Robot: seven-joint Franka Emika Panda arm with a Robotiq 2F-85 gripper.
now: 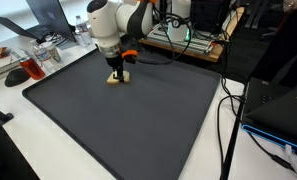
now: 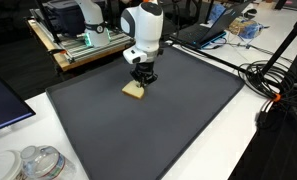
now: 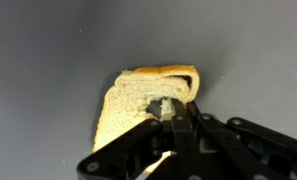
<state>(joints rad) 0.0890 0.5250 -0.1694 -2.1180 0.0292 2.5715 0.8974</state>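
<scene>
A slice of white bread (image 3: 138,100) with a tan crust lies flat on the dark grey mat (image 3: 48,60). It also shows in both exterior views (image 1: 115,79) (image 2: 135,91). My gripper (image 3: 171,112) is straight above it, its black fingers closed together and pinching the bread near the crust edge. In both exterior views the gripper (image 1: 118,70) (image 2: 142,76) points down onto the slice near the mat's far side.
The dark mat (image 1: 128,120) covers most of the white table. A red cup or bottle and clutter (image 1: 28,68) lie beyond the mat's corner. Cables (image 1: 228,120) run along one side; a laptop (image 2: 3,100) and a plastic container (image 2: 38,163) sit near another.
</scene>
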